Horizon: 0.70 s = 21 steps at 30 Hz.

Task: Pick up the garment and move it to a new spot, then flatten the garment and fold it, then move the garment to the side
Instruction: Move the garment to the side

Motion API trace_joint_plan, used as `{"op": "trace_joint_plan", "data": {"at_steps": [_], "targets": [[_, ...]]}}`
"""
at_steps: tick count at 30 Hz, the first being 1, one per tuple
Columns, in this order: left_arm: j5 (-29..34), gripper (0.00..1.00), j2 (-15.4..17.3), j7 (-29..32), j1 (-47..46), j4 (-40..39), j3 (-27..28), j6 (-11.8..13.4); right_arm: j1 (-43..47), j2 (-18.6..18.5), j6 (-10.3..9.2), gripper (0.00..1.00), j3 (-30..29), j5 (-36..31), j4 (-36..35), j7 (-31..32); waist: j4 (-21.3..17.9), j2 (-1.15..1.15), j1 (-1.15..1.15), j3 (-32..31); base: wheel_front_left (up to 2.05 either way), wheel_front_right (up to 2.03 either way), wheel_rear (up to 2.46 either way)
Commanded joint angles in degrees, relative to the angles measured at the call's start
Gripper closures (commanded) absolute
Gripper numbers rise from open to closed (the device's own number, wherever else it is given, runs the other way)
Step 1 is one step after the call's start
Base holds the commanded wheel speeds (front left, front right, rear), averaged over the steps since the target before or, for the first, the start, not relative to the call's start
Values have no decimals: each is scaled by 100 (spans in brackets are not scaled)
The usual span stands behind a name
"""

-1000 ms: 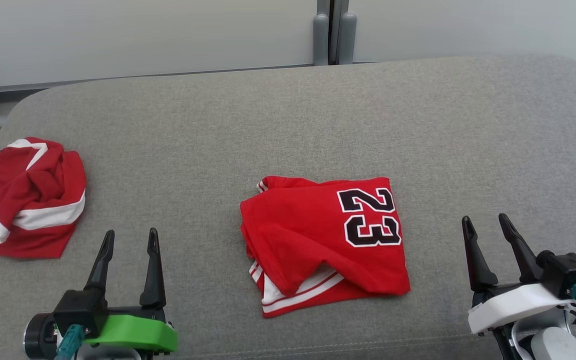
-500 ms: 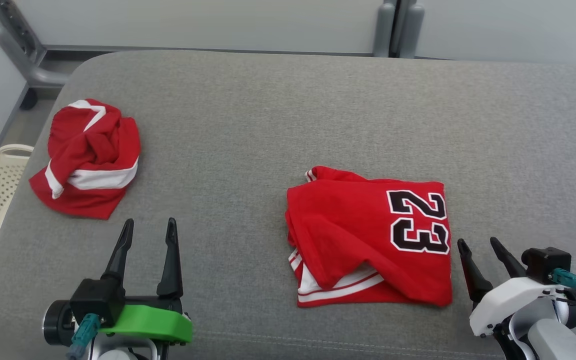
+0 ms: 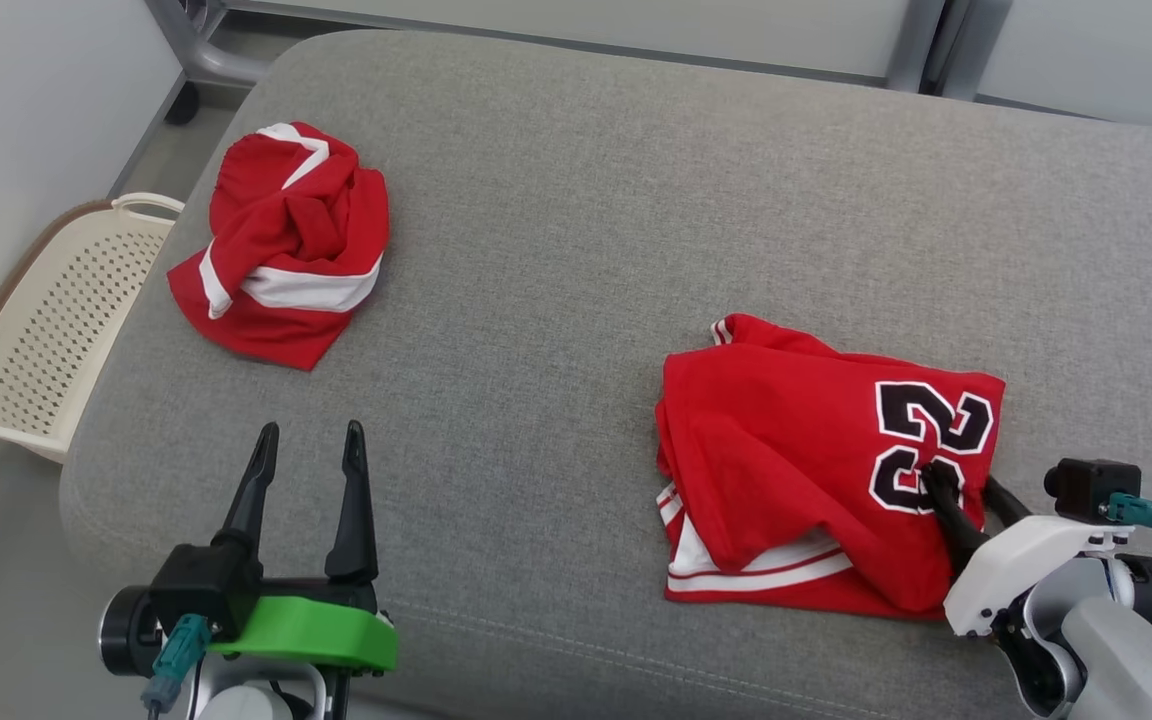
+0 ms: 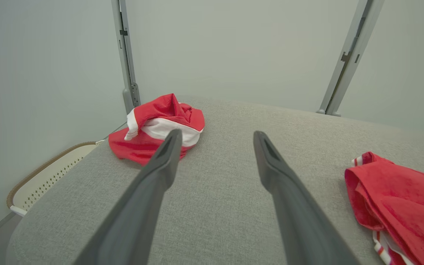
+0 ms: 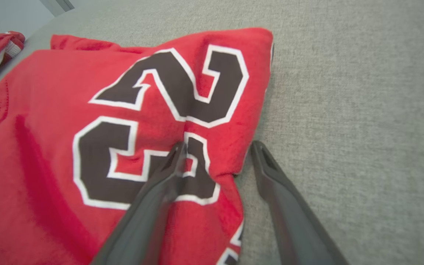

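The garment [image 3: 796,450] is a red jersey with a black "23", folded into a rough square on the grey cushion [image 3: 576,200], right of centre. My right gripper [image 3: 961,485] stands open at its right edge. In the right wrist view the garment [image 5: 68,110] has this gripper [image 5: 217,145] straddling its edge. One finger [image 5: 160,180] presses on the number and the other rests on the cushion beside the cloth. My left gripper [image 3: 310,432] hovers open over bare cushion at the lower left, with nothing between its fingers [image 4: 153,176].
A second red and white garment [image 3: 281,245] lies crumpled at the cushion's far left; it also appears beyond my left fingers [image 4: 158,125]. A cream perforated basket [image 3: 46,320] stands on the floor off the cushion's left edge. Grey metal posts [image 4: 127,73] rise behind.
The head camera has turned left, so the whole picture slid right. My right gripper has moved down and left onto the jersey's right edge and its fingers have narrowed slightly. The left gripper has shifted sideways, still open.
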Motion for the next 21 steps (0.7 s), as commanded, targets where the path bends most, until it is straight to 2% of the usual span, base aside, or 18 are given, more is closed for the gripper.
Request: {"op": "trace_joint_plan", "data": {"at_steps": [1,6,11,15,16,21], "targets": [[51,0,-32,-3,-33,-12,52,0,-35,-24,-5,100,117,108,35,28,24,0,0,48,0,0,0],[77,0,-59,-3,21,-60,113,-13,-135,-202,-9,100,238,148,-28,-145,-148,0,0,50,0,0,0],[137,0,-61,-3,20,-116,219,-63,-192,-325,-7,100,104,-357,-437,-274,-619,0,0,78,0,0,0],[196,0,-33,-2,-38,-157,271,-97,-10,-377,-6,100,-249,-1049,-1084,-271,-1130,0,0,130,0,0,0],[221,0,-10,-3,-79,-176,297,-110,54,-330,-6,100,-358,-1379,-1471,-272,-1407,0,0,150,0,0,0],[275,0,31,-3,-175,-211,314,-162,148,-341,-7,100,-379,-2044,-2456,-273,-2053,0,0,221,0,0,0]]}}
